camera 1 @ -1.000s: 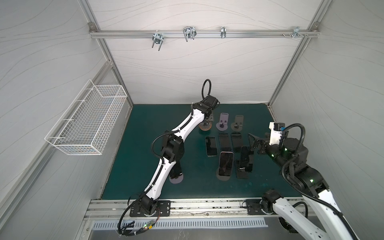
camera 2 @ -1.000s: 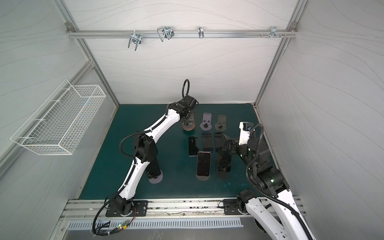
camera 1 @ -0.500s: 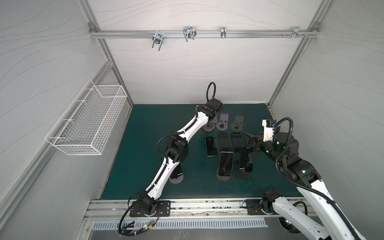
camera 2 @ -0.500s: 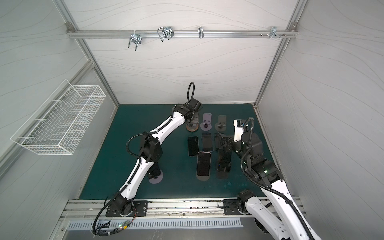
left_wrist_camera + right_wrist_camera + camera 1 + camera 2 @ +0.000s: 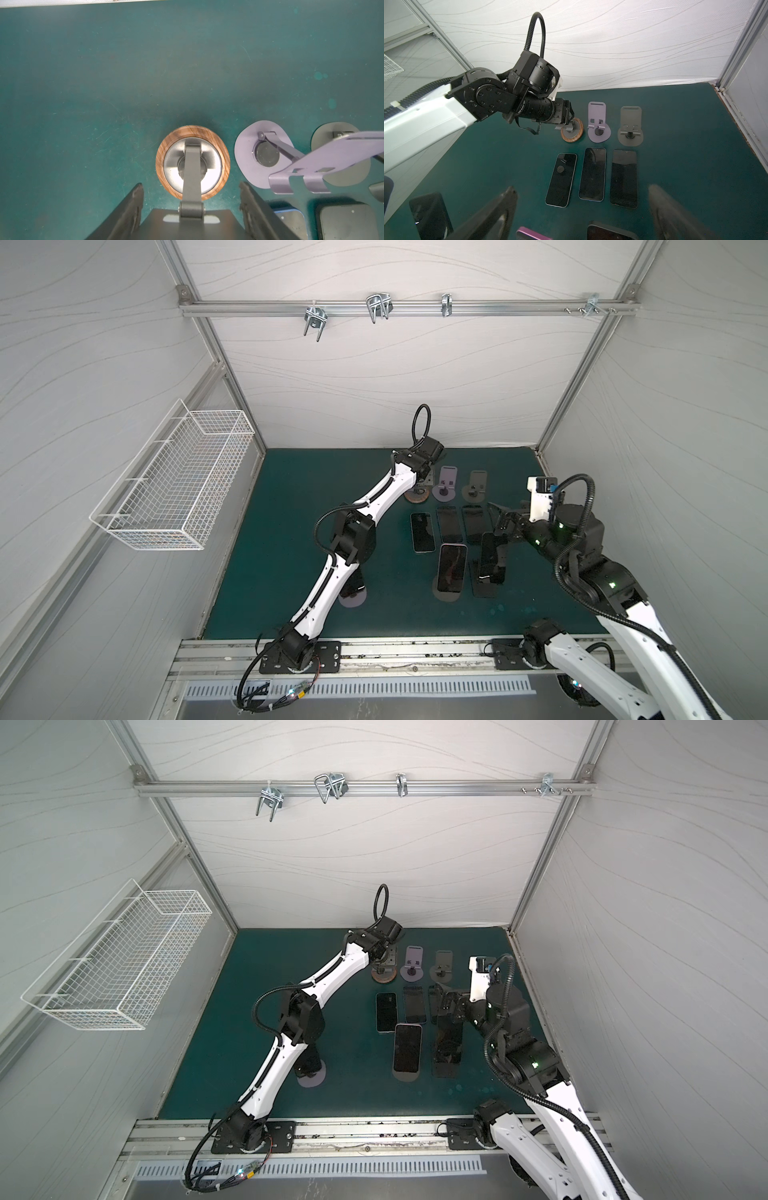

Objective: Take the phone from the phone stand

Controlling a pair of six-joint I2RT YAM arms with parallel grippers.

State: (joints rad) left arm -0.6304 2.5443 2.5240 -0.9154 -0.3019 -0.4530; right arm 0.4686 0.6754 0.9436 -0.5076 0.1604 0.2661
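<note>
Right wrist view: three phones (image 5: 592,174) lie flat before the wood-based stand (image 5: 572,135), clamped by left pincer (image 5: 569,118); right pincer (image 5: 582,189) gapes over a still-propped phone (image 5: 610,232).

white fabric walls (image 5: 374,377) on an aluminium frame (image 5: 395,312) enclose a teal mat (image 5: 291,497), wire basket (image 5: 174,485) on one wall.

The round stand (image 5: 172,164) has a wood-grain base rim around shiny brushed metal, the lilac stand (image 5: 245,145) looks matt-coated metal, the phone screens (image 5: 592,174) are glossy black, and the green mat (image 5: 104,72) is matt and scuffed.
</note>
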